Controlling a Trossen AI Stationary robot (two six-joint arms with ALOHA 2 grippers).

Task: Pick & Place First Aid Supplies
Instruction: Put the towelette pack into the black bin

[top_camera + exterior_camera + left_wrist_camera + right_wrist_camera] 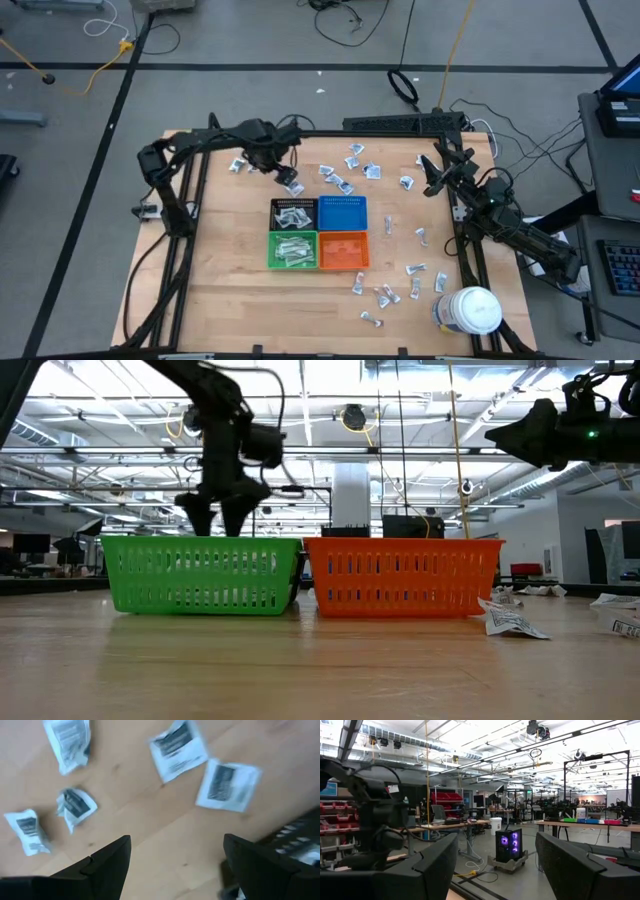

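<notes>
Small white wrapped packets lie scattered on the wooden table, in a group (352, 165) along the far side and another (392, 290) near the jar. More lie in the black bin (293, 213) and the green bin (293, 249). My left gripper (285, 180) hovers open, pointing down, just beyond the black bin's far edge. In its wrist view it (175, 865) has bare wood between its fingers and several packets (229, 782) lie beyond them. My right gripper (432, 175) is raised at the table's right side, open (495, 870) and empty, pointing level toward the left.
Four small bins stand together mid-table: black, blue (343, 212), green (200, 573) and orange (403, 575). A large white round jar (470, 310) stands at the near right corner. Black frame rails (180, 200) run along the table's left and right edges.
</notes>
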